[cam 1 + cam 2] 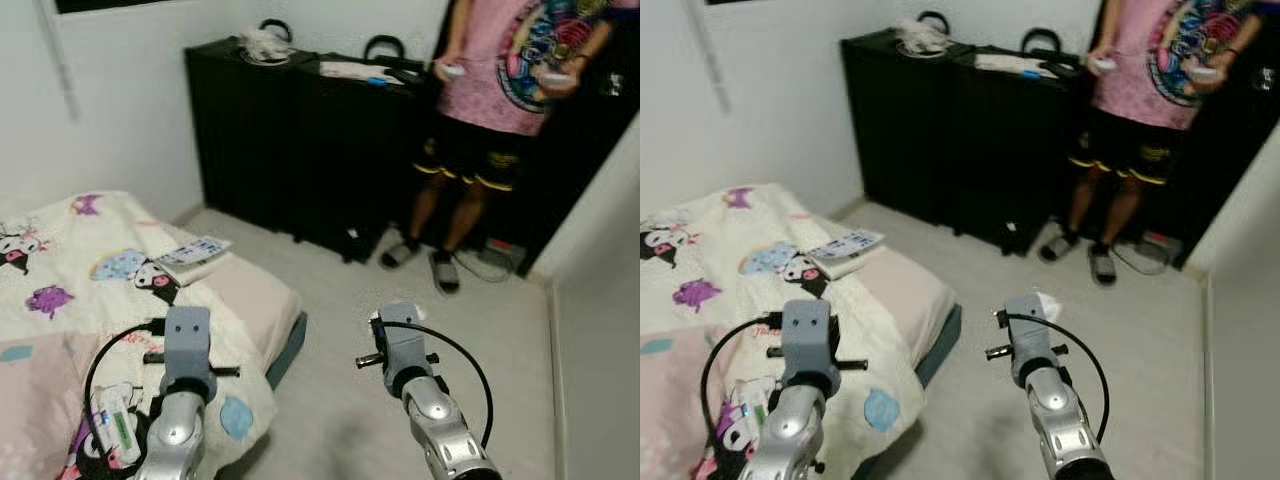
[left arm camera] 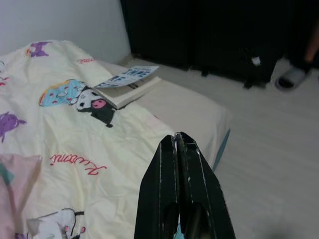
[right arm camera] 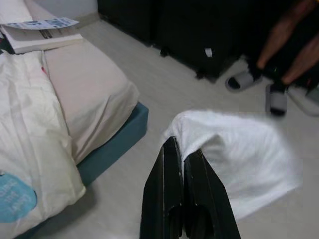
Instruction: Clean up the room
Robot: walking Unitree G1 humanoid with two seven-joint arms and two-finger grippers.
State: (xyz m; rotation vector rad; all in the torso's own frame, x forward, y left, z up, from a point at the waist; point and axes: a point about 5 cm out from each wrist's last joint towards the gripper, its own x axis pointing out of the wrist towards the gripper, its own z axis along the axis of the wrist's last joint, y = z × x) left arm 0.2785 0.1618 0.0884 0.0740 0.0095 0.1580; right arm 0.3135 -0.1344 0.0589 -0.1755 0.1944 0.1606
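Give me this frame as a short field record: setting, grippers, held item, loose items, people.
setting: bedroom, bed at robot's left, bare floor ahead
left gripper: shut, empty, above the bed's edge
right gripper: shut on white cloth, over the floor
loose items: open book on the bed near its corner
furniture: black cabinets against the far wall, papers on top
people: one person standing by the cabinets, a small device in each hand
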